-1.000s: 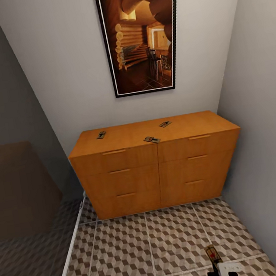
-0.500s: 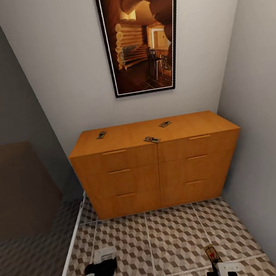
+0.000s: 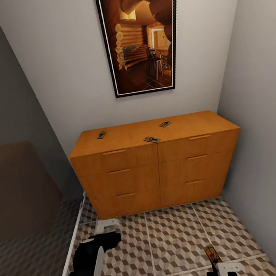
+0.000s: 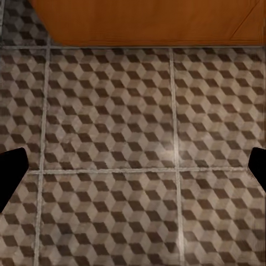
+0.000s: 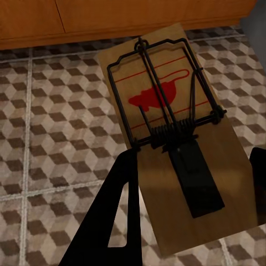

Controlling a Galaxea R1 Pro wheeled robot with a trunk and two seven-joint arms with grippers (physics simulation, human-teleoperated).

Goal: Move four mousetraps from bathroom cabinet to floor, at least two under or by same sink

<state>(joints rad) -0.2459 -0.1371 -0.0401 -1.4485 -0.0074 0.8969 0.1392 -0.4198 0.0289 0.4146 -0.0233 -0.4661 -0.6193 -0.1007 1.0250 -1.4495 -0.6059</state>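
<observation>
The right gripper (image 3: 217,262) clamps one mousetrap (image 5: 176,149), long axis pointing toward the cabinet (image 3: 157,164); three traps (image 3: 152,140) lie on top, nearer the wide-open left gripper (image 3: 108,231).

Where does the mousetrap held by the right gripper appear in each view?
Head view: mousetrap at the bottom edge, right of centre, above the right gripper.
Right wrist view: the same trap, close up between the fingers.
Left wrist view: not in it.
Shared landmark: the cabinet.
</observation>
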